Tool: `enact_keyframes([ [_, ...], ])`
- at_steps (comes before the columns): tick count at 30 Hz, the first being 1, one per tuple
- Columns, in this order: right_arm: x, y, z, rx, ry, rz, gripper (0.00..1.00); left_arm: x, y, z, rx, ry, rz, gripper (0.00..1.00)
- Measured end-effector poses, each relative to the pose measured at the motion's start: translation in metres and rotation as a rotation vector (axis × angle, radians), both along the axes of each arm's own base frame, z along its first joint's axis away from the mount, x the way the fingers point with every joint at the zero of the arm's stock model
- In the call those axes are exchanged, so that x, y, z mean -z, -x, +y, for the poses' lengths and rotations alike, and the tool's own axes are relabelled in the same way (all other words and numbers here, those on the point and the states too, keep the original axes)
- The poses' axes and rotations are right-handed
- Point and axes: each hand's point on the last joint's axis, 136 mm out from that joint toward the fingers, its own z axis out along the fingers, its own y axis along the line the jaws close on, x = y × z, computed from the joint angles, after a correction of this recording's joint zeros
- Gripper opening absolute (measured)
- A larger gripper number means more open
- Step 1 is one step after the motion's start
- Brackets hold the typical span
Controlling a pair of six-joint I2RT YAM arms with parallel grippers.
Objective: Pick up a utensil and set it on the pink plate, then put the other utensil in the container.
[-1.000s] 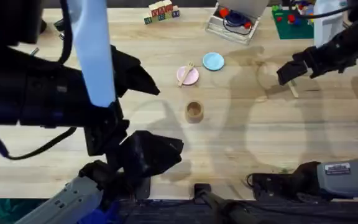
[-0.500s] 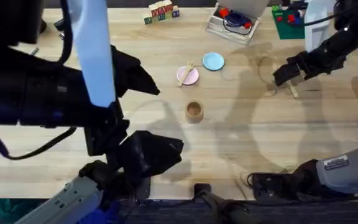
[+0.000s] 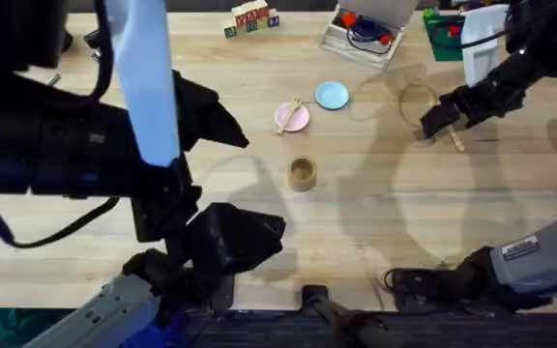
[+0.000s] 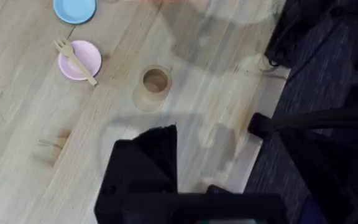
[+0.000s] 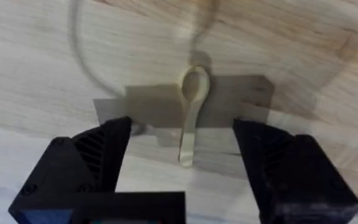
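The wooden fork [image 3: 291, 108] lies across the pink plate [image 3: 301, 120] at the table's middle back; the left wrist view shows the fork [image 4: 73, 55] on the plate [image 4: 87, 56] too. The brown container [image 3: 303, 173] [image 4: 155, 81] stands upright and empty just in front of the plate. At the right, the other utensil [image 3: 456, 141], a slim wooden spoon [image 5: 191, 112], lies flat on the table. My right gripper [image 3: 433, 124] [image 5: 185, 168] hovers over it, open, one finger on each side of the handle. My left gripper [image 4: 145, 165] hangs high over the near table.
A light blue plate [image 3: 333, 95] [image 4: 74, 9] sits right of the pink one. A clear box with red items [image 3: 361, 34], wooden blocks [image 3: 251, 17] and a green base with bricks [image 3: 450, 26] line the back. The left arm [image 3: 85, 145] looms large close under the camera.
My right gripper has shifted a little to the left and nearer, over the spoon. The left arm, fork, plates and container have not moved.
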Motion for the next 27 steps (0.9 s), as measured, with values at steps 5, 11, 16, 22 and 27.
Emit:
enact_keyframes([
  [5, 0.0001, -0.0010, -0.0003, 0.004, 0.000, 0.003, 0.996, 0.0000, -0.0001, 0.0000, 0.000, 0.000, 0.000, 0.994],
  [11, 0.0001, -0.0013, -0.0004, 0.020, -0.001, 0.002, 0.996, -0.0001, 0.0001, 0.0000, 0.000, 0.000, 0.000, 0.993],
  [16, 0.0000, -0.0014, -0.0004, 0.050, -0.003, 0.002, 0.995, -0.0001, 0.0001, 0.0000, 0.000, 0.000, 0.000, 0.993],
  [22, 0.0000, -0.0015, -0.0004, 0.072, -0.004, 0.002, 0.996, -0.0001, 0.0001, 0.0000, 0.000, 0.000, 0.000, 0.993],
  [27, 0.0001, -0.0020, -0.0018, 0.078, 0.002, 0.001, 0.808, -0.0001, 0.0001, 0.0000, 0.000, 0.000, 0.000, 0.993],
])
